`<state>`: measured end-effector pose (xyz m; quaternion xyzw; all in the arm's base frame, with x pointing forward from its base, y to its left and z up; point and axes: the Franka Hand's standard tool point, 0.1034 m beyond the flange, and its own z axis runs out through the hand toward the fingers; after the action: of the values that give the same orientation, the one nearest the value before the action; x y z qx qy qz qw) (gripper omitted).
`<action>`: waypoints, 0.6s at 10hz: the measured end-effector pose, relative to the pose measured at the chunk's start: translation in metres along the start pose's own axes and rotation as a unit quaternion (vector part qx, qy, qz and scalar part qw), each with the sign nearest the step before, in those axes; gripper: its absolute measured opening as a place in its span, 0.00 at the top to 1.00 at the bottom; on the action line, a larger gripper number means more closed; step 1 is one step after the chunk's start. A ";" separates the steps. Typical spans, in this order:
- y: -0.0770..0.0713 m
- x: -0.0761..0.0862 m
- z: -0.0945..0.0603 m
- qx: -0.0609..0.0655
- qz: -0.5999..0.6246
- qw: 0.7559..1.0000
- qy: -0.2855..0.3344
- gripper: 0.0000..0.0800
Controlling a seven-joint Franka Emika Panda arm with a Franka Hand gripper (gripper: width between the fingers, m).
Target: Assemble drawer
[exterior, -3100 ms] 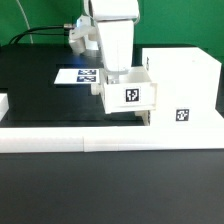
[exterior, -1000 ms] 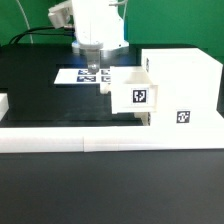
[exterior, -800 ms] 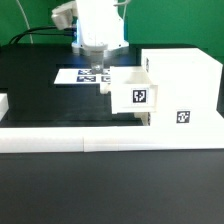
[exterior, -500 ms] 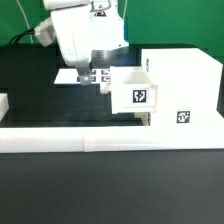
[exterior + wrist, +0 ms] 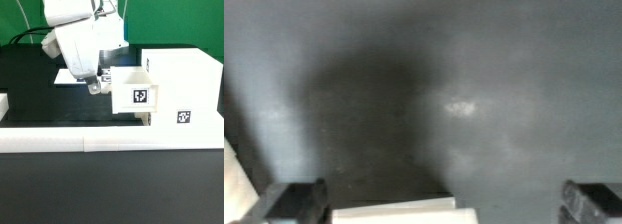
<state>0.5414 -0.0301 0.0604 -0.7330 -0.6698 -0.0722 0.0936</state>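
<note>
The drawer's large white case (image 5: 185,75) stands at the exterior view's right. A white open-top tray (image 5: 135,92) with a square tag sits partly pushed into the case's upper opening and juts out toward the exterior view's left. A second tag (image 5: 182,115) shows lower on the case's front. My gripper (image 5: 96,84) hangs tilted just beside the tray's free end, open and empty. In the wrist view my gripper (image 5: 446,196) shows both fingers (image 5: 299,200) wide apart over the black table, with a white corner (image 5: 393,212) between them.
The marker board (image 5: 64,76) lies on the black table behind my gripper, partly hidden by the arm. A long low white border rail (image 5: 90,140) runs along the front. A small white piece (image 5: 3,101) sits at the exterior view's left edge.
The tray has slid a little further into the case. My gripper has let go of it, moved toward the exterior view's left and tilted.
</note>
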 end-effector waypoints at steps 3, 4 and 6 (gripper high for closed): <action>0.000 0.022 0.004 0.004 0.029 1.000 -0.003 0.19; 0.000 0.030 0.006 0.005 0.034 0.999 -0.004 0.19; -0.002 0.041 0.009 0.008 0.045 0.999 -0.004 0.19</action>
<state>0.5435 0.0114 0.0614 -0.7618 -0.6373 -0.0597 0.0994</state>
